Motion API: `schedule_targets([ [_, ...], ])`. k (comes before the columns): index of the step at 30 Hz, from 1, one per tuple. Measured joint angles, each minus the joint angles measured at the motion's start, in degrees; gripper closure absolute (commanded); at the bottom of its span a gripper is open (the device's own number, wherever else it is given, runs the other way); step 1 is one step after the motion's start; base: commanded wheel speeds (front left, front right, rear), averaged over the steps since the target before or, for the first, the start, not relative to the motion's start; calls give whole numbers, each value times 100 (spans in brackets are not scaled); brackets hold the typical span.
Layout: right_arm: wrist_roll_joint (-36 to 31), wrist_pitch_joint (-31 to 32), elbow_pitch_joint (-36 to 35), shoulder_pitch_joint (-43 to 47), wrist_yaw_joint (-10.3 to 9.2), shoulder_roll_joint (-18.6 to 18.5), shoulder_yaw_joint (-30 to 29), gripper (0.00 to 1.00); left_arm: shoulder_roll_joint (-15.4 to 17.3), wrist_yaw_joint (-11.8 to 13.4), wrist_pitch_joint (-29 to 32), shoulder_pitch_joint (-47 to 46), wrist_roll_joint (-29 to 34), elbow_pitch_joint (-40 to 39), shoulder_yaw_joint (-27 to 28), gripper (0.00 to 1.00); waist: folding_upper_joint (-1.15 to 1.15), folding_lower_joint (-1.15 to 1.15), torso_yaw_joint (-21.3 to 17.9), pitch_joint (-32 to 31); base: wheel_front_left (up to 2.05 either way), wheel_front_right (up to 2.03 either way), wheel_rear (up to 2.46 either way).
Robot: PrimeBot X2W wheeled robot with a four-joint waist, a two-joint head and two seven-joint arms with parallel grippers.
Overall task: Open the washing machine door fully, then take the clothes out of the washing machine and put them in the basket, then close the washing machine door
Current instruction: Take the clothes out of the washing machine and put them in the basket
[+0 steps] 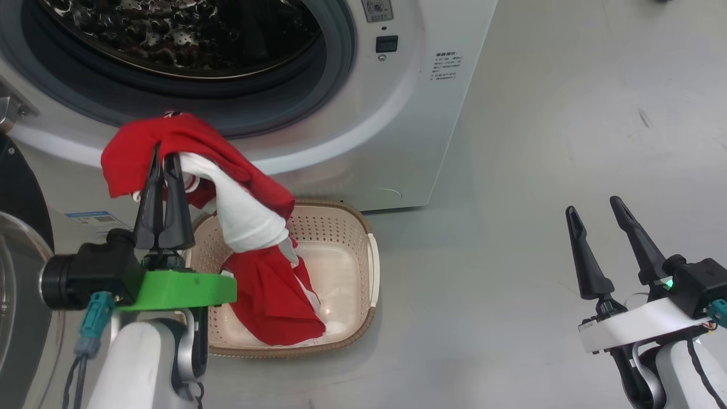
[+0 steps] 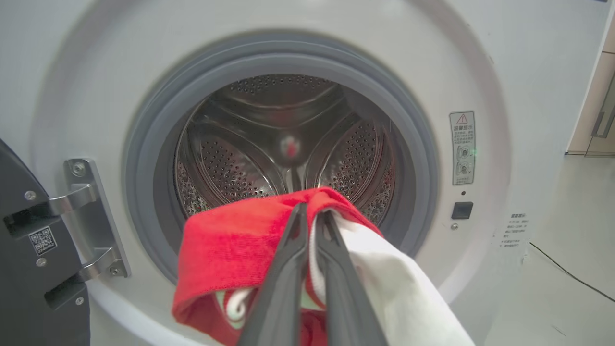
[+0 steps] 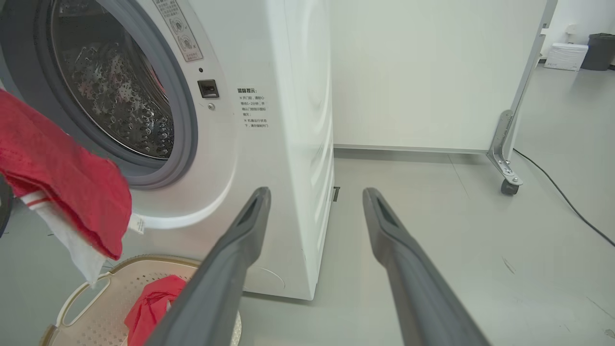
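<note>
The washing machine [image 1: 397, 130] stands with its steel drum [image 2: 283, 144] exposed. Its door [image 1: 17, 187] is swung open at the left, and its dark edge [image 2: 29, 269] hangs on the hinge. My left gripper [image 1: 164, 156] is shut on red and white clothes [image 1: 187, 142] in front of the opening, above the basket [image 1: 355, 227]. The gripper [image 2: 312, 211] pinches the cloth [image 2: 230, 245] at its fold. More red clothes [image 1: 272, 301] lie in the basket. My right gripper [image 1: 593, 205] is open over bare floor to the right, holding nothing. Its wrist view shows the gripper [image 3: 314, 192], the hanging clothes [image 3: 62, 182] and the basket [image 3: 96, 307].
Grey floor stretches to the right of the machine. A white panel on a wheeled foot [image 3: 504, 168] stands behind it, and a black cable [image 3: 557, 192] runs across the floor there. A dark bin [image 3: 598, 50] sits far off.
</note>
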Motion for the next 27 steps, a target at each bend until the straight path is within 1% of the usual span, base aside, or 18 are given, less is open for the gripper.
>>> schedule_targets([
  [7,-8,0,-132,2,0,3,8,0,20,0,34,377,-325,198,-83,100,0,0,-48,156,0,0,0],
  [17,-4,0,-294,-29,1,-3,22,0,38,0,227,414,-698,853,-292,100,0,0,-141,531,0,0,0],
  [23,32,0,-390,-176,1,-12,65,0,44,0,366,314,-901,1370,-416,100,0,0,-246,834,0,0,0],
  [27,77,0,-436,-282,2,-31,78,0,46,0,492,-44,-1015,1766,-479,100,0,0,-330,1062,0,0,0],
])
